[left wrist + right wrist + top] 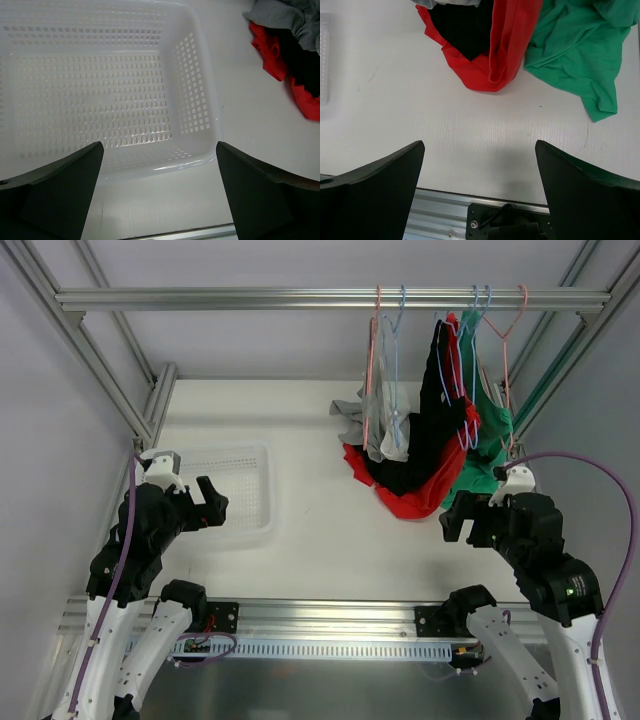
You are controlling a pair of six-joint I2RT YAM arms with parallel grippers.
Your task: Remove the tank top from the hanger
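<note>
Several tank tops hang on wire hangers (400, 315) from the top rail at the back right: grey (372, 425), black (425, 430), red (415, 498) and green (485, 455). Their hems drape on the table. In the right wrist view I see the red (490, 55), black (462, 30) and green (575, 50) cloth. My left gripper (212, 502) is open and empty over the near edge of the white basket (235, 490). My right gripper (462, 518) is open and empty, raised, just in front of the green top.
The white perforated basket (195, 100) stands at the table's left. Aluminium frame posts rise at both sides (150, 415), and a rail (330, 615) runs along the near edge. Bare white table (320, 530) lies between basket and clothes.
</note>
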